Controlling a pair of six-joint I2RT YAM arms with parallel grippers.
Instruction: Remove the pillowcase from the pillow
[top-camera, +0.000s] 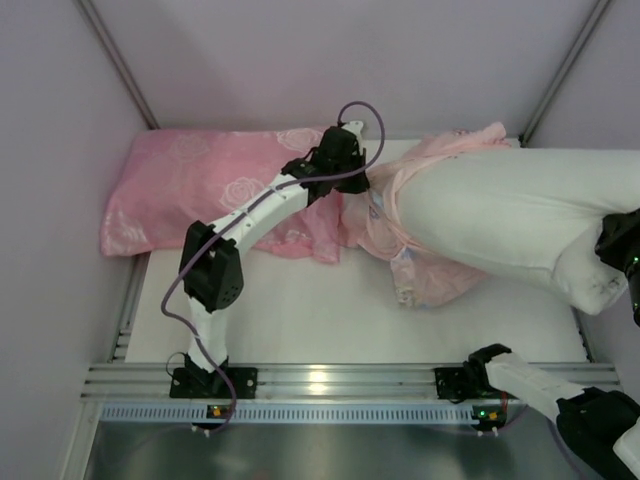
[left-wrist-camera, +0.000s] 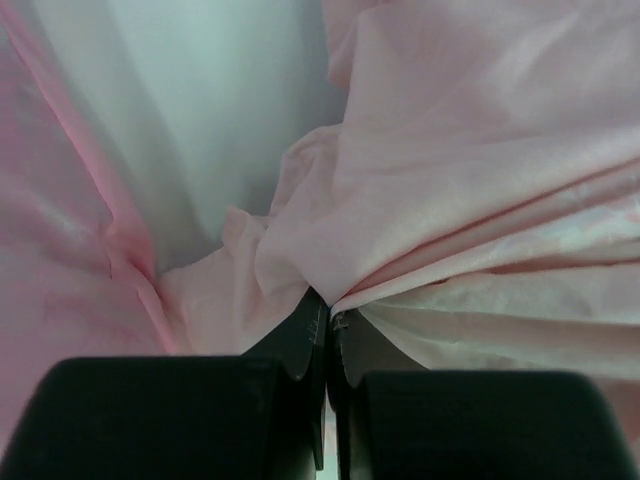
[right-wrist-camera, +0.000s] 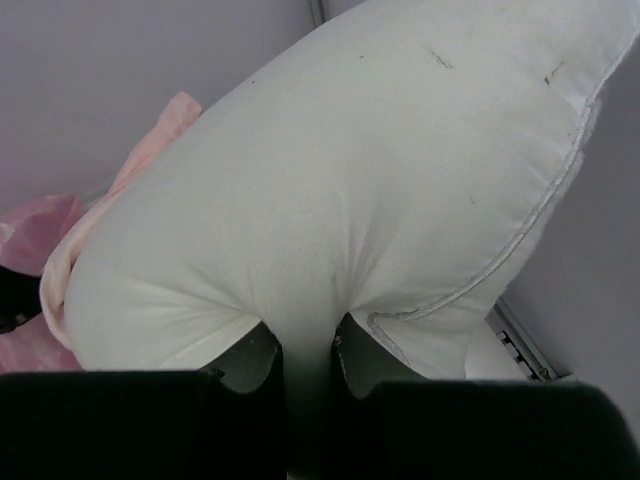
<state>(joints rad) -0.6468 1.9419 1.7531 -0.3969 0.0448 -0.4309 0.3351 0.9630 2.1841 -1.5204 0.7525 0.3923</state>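
Top view: the pillowcase is bunched inside-out, pale pink, around the left end of the pillow, and most of the pillow is already bare. The left hand is at the bunch. The right hand is on the pillow's far right end. A rose-print pillow lies touching the bunch on the bench. Risk: pulling left could drag that one along or snag the case on it.

Left wrist: the hand is clamped fully shut on a thin fold of pillowcase. It's a small bite of slick fabric, so it could slip out under load. I can't tell if only one layer is caught.

Right wrist: the hand is nearly closed, pinching a pucker of pillow next to the seam. The stuffing is soft, so a hard pull may pop the pinch loose. The pillow would then follow the case instead of sliding out.
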